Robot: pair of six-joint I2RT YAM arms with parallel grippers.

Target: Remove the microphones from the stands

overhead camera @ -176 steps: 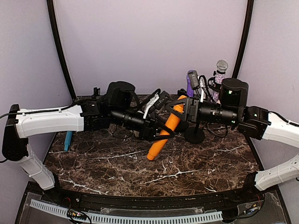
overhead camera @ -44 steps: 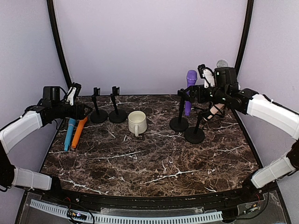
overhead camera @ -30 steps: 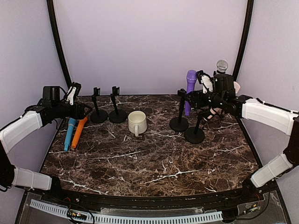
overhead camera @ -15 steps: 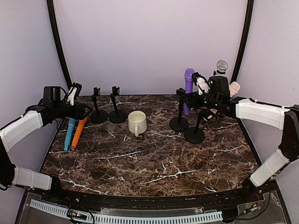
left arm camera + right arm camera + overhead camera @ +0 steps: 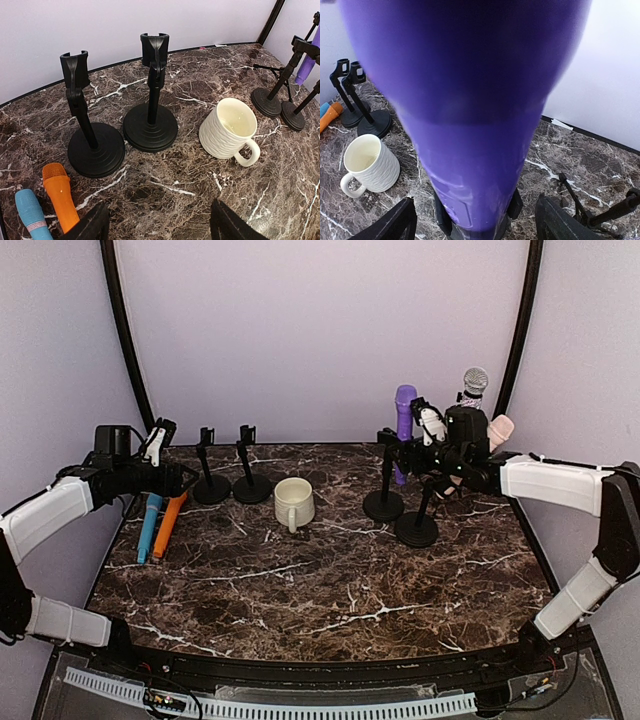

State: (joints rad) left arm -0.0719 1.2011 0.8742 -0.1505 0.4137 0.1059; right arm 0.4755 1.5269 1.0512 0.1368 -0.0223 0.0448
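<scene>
The purple microphone [image 5: 405, 405] stands upright in the clip of a black stand [image 5: 384, 504] at the back right. In the right wrist view the microphone [image 5: 470, 100] fills the frame, its lower end seated in the stand's clip [image 5: 445, 222]. My right gripper [image 5: 477, 220] is open, one finger on each side of the microphone with a gap on both sides. In the top view it [image 5: 418, 432] sits right next to the microphone. My left gripper [image 5: 168, 455] hovers open and empty at the far left, near the blue and orange microphones.
A cream mug [image 5: 293, 502] sits mid-table beside two empty black stands [image 5: 210, 485] [image 5: 247, 483]. An orange microphone [image 5: 168, 523] and a blue one [image 5: 149, 525] lie at the left. A silver microphone [image 5: 474, 380], a pink one [image 5: 500, 428] and another stand [image 5: 416, 528] crowd the right.
My right gripper has come over from mid-table, closing in around the purple microphone. The left arm has moved out to the far left.
</scene>
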